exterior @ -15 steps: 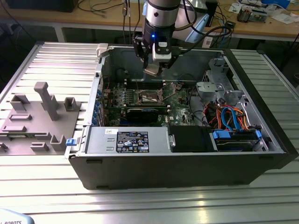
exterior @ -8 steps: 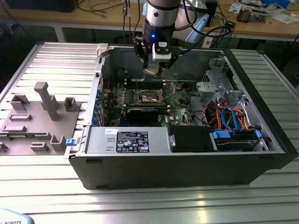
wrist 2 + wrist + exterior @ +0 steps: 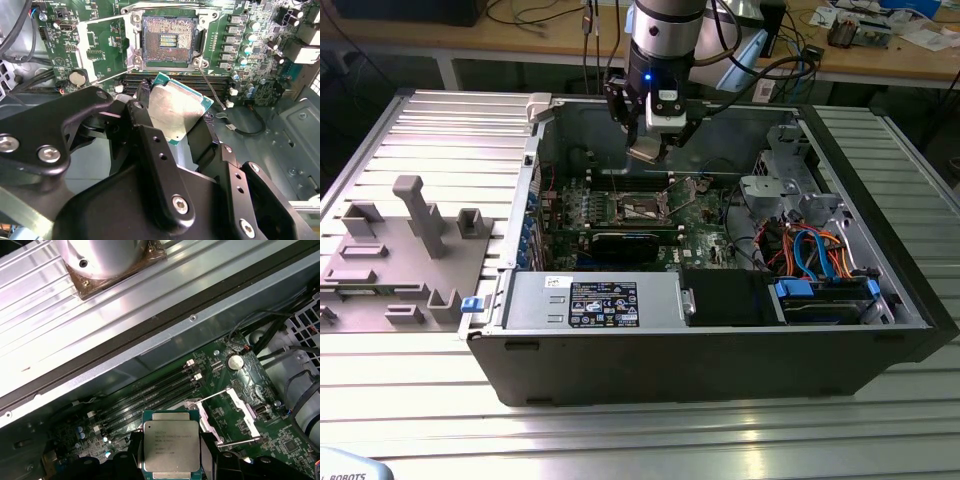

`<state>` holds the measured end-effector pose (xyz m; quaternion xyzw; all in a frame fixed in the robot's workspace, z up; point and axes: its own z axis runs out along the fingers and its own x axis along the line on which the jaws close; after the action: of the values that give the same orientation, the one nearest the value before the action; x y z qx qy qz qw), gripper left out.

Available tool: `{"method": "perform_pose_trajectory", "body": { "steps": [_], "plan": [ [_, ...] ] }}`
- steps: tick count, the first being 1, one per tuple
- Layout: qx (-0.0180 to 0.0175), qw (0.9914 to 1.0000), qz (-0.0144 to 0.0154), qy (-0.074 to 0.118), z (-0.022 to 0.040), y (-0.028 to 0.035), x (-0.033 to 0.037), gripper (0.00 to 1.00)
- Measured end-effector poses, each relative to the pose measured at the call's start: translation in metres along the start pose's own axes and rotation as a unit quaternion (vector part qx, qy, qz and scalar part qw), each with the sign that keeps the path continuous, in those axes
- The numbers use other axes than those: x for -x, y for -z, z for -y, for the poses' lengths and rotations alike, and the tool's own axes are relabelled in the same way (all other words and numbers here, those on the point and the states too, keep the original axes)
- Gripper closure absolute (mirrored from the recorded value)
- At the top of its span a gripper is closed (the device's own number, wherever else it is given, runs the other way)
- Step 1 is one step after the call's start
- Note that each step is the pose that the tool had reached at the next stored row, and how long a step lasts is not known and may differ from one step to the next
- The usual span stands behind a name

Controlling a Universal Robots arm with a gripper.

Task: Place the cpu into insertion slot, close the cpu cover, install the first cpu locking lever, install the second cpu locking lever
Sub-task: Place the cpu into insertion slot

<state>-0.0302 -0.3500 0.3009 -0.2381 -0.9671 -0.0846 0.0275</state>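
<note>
Placing the cpu (image 3: pixel 180 107) is judged the step in hand: in the second wrist view the end effector (image 3: pixel 175 114) is seen clenched on it, held above the board (image 3: pixel 60 50), short of the insertion slot (image 3: pixel 167 37). That slot, near the exterior view's centre, lies bare, the cpu cover (image 3: pixel 84 52) swung open beside it. Seating calls, it is judged, for the chip to be squared and lowered level.

A ribbed metal table (image 3: pixel 650 440) was laid across the foreground, and bright light was reflected off its slats near the front edge. A grey moulded rack (image 3: pixel 395 260) was set on it toward the exterior view's left. Behind, a wooden bench (image 3: pixel 920 65) was strewn with cables (image 3: pixel 545 15), and the space beneath it was left dark.
</note>
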Motion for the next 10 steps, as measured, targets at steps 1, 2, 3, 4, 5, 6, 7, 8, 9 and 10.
{"method": "perform_pose_trajectory", "body": {
  "steps": [1, 2, 3, 4, 5, 6, 7, 8, 9, 10],
  "plan": [
    [0.0000, 1.00000, 0.0000, 0.000, 0.0000, 0.0000, 0.0000, 0.46],
    [0.0000, 1.00000, 0.0001, -0.001, 0.0000, 0.0000, 0.0000, 0.46],
    [0.0001, 1.00000, 0.0001, -0.001, 0.0000, 0.0000, 0.0000, 0.46],
    [0.0001, 1.00000, 0.0001, -0.001, 0.0000, 0.0000, 0.0000, 0.46],
    [0.0001, 1.00000, 0.0002, -0.001, 0.0000, 0.0000, 0.0000, 0.46],
    [0.0002, 1.00000, 0.0002, -0.001, 0.0000, 0.0000, 0.0000, 0.46],
    [0.0002, 1.00000, 0.0002, -0.002, 0.0000, 0.0000, 0.0000, 0.46],
    [0.0002, 1.00000, 0.0003, -0.002, 0.0000, 0.0000, 0.0000, 0.46],
    [0.0002, 1.00000, 0.0003, -0.002, 0.0000, 0.0000, 0.0000, 0.46],
    [0.0003, 1.00000, 0.0004, -0.003, 0.0000, 0.0000, 0.0000, 0.46]
  ]
}}
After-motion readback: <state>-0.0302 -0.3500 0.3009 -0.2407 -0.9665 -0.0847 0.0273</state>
